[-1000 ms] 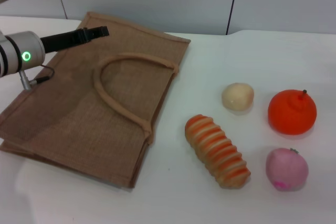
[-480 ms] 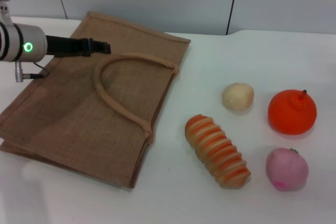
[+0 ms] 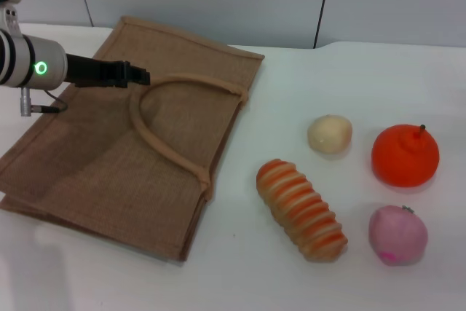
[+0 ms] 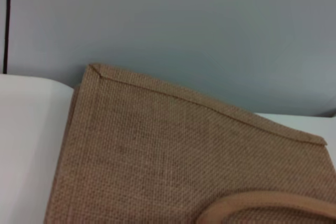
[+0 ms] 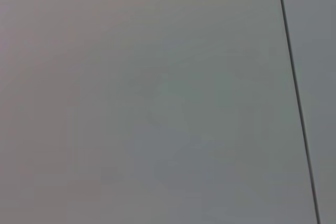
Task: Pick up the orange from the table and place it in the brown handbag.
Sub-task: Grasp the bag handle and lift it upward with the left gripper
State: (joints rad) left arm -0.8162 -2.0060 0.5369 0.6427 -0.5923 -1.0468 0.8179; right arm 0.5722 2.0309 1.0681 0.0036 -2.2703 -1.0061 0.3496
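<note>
From the head view I see the brown handbag [image 3: 138,147] lying flat on the white surface [image 3: 306,267], on my left side, one looped handle [image 3: 164,125] resting on the upper face of the burlap. My left hand [image 3: 137,75] hangs over the far part of the bag, just beside the top of the handle loop; its dark fingers point toward the right, and I cannot tell whether they are parted or closed, but they do not touch the fabric. The orange [image 3: 405,156] sits well apart from it, on the surface at my right, stem up (it is untouched by either hand). Near it lie a pale round bun [image 3: 330,134], a pink round fruit [image 3: 397,234] just in front of the orange, and a striped bread roll [image 3: 301,209] between the fruits and the bag's edge. The left wrist view shows a corner of the bag [image 4: 173,150] against a grey wall [image 4: 199,30]. The right wrist view shows only plain grey wall; my right hand is out of sight.
</note>
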